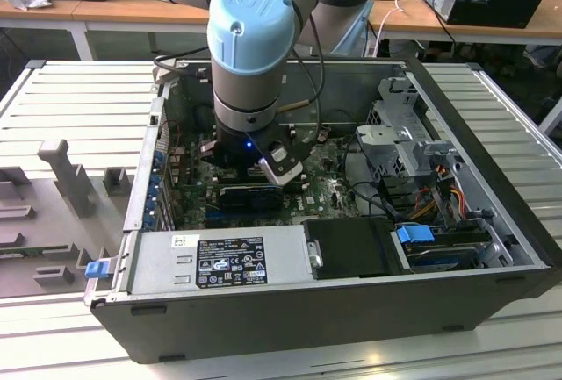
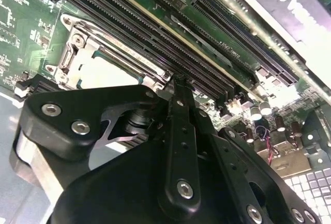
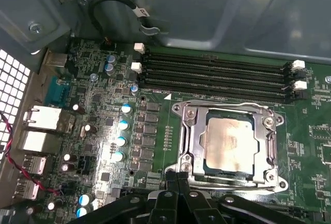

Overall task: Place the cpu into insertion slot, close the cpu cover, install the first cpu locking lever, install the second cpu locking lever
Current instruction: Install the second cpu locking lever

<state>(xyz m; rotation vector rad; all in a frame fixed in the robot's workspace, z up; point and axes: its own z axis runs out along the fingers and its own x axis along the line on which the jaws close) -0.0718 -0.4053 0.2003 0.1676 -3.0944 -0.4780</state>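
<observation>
Steel case [image 1: 492,213]: open-sided computer chassis lying flat on a ribbed table [image 1: 79,99]; holds everything below.
Arm [image 1: 250,38]: grey with blue joint caps, reaching straight down into the case over the board.
Board [image 3: 114,105]: green motherboard; memory slots [image 3: 212,76] run alongside the socket, a row of capacitors [image 3: 123,133] sits on its other side.
Cover [image 3: 190,131]: grey metal frame lying flat over the socket, window in the middle. Judged closed.
Cpu [image 3: 229,140]: pale square chip seated in the socket, visible through the cover window in the first wrist view; a corner of it also shows in the second wrist view [image 2: 106,71].
Levers [image 3: 227,185]: thin wire bars run along the socket edges. One lies along the edge nearest the gripper, another along the memory-slot edge [image 3: 222,103]. Whether either is latched under its hook cannot be told.
Gripper [image 3: 178,175]: black linkage fingers meeting at the tips, pressed together with nothing between them, poised at the socket edge just above or on the near lever; contact cannot be confirmed.
Step in hand: judged to be lever installation, with placement and cover closing done.
Next move calls for: a controlled downward and sideways push on the wire, keeping clear of the chip and nearby slots.
</observation>
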